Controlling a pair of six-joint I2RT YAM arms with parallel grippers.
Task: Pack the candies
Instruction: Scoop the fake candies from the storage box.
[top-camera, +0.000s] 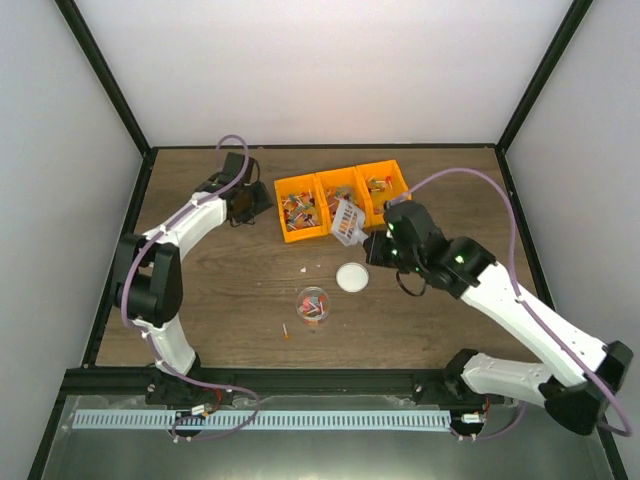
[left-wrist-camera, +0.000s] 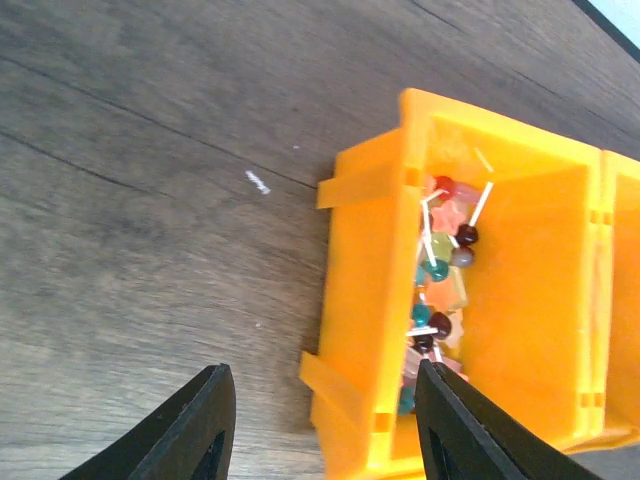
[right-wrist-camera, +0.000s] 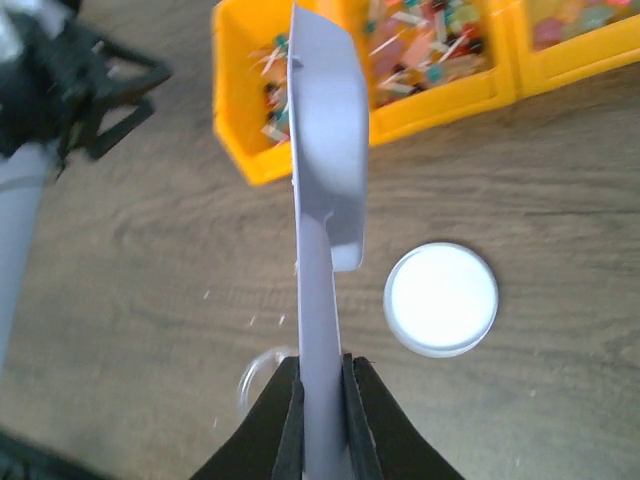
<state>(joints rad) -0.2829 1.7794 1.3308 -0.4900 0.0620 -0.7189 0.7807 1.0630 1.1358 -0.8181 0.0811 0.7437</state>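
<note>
The wooden tabletop (top-camera: 220, 300) carries everything. The left arm (top-camera: 160, 270) reaches to the far left part of it, and the right arm (top-camera: 520, 310) stretches in from the near right toward the middle.

At the far centre sits the orange bin (top-camera: 295, 232), three compartments in a row. The left hand (left-wrist-camera: 322, 380) hangs over the bin's left end with its fingers about halfway apart and nothing in their grip. In the left wrist view the outer wall of the left compartment lies between the two fingers, but whether either one touches it I cannot tell.

The right hand (right-wrist-camera: 320, 365) is clamped tight on the handle of the grey scoop (top-camera: 346, 220). The scoop points away toward the bin, turned on its edge in the right wrist view, and its mouth is over the near edge of the bin, at the middle compartment.

On the tabletop nearer than the scoop lies a round white lid (top-camera: 352, 277). Nearer still and a little left of it stands a small clear cup (top-camera: 313, 303), upright.

The candies (top-camera: 300, 208) lie mostly in the bin, with heaps of mixed colours in the left and middle compartments and fewer pieces in the right one. A small cluster sits in the clear cup. A stray piece lies on the tabletop just near-left of the cup, and another speck lies between the cup and the bin.
</note>
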